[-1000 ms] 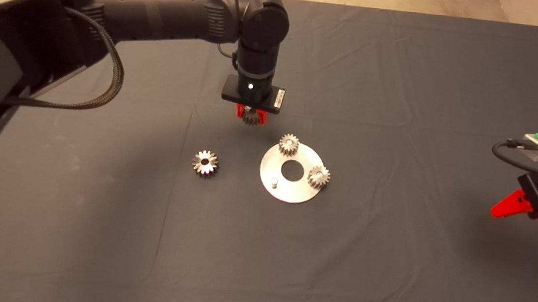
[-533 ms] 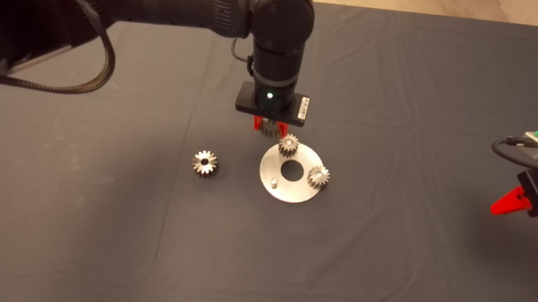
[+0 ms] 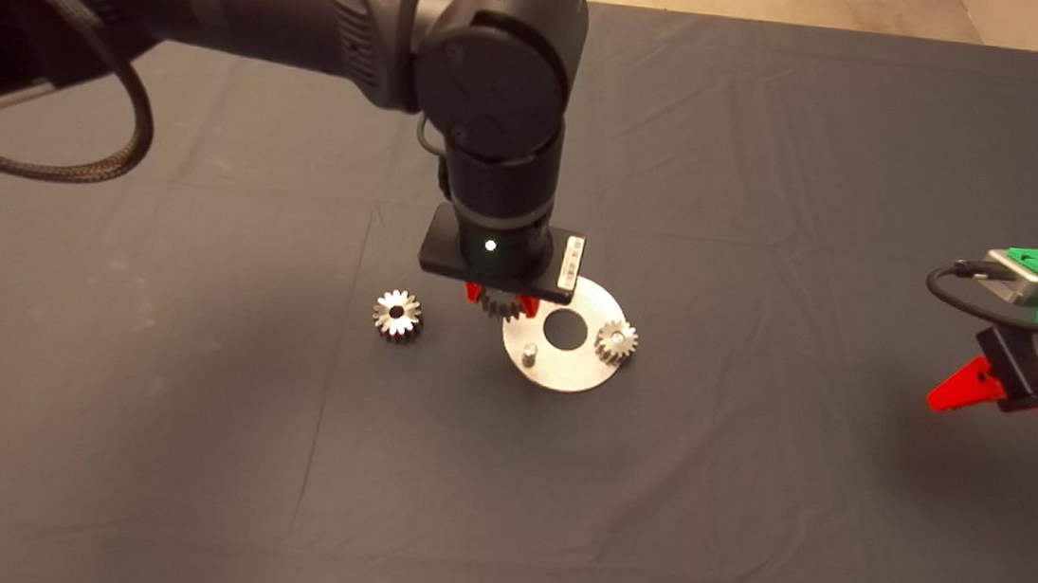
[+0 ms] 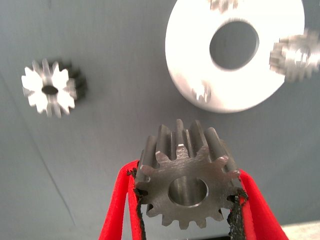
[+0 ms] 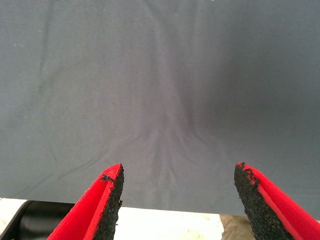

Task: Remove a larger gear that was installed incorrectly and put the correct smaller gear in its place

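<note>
No readable writing; only a barcode sticker on the left wrist mount. Left gripper (image 3: 501,300) has its fingers (image 4: 120,200) clamped on the smaller gear (image 4: 186,181), held above the near-left rim of the round plate (image 3: 568,372). Since 0.5 s ago it moved from the plate's far edge toward the bare pin (image 3: 529,353). Larger gear (image 3: 397,314) lies on the mat left of the plate, unchanged. Right gripper (image 3: 952,390) parked at the right edge, fingers apart.

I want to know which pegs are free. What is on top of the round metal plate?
Two small gears sit on the plate, and one peg stands bare. The left gripper, holding the smaller gear, covers the plate's far edge.
</note>
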Action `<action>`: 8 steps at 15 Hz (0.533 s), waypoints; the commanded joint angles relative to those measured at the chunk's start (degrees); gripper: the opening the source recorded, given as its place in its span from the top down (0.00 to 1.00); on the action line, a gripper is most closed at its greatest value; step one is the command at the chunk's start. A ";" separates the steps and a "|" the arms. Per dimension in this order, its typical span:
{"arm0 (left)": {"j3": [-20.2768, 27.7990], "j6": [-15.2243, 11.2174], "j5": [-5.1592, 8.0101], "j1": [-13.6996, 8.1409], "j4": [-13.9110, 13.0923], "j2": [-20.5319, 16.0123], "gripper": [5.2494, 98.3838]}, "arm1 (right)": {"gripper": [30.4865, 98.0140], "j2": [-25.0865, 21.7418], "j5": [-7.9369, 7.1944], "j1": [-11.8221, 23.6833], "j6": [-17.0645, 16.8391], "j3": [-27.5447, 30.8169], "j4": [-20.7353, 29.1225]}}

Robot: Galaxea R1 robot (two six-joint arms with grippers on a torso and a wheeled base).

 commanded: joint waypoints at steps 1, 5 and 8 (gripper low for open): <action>5.86 -5.30 3.90 -1.56 1.86 -1.09 0.78 | 0.58 1.03 -0.15 0.86 0.21 0.07 0.43; 5.06 -7.32 3.55 0.41 7.26 -0.56 0.78 | 0.58 1.29 -0.15 0.83 0.21 -0.11 0.43; 1.74 -6.31 3.55 3.67 9.85 1.02 0.78 | 0.58 1.56 -0.06 0.82 0.21 -0.11 0.35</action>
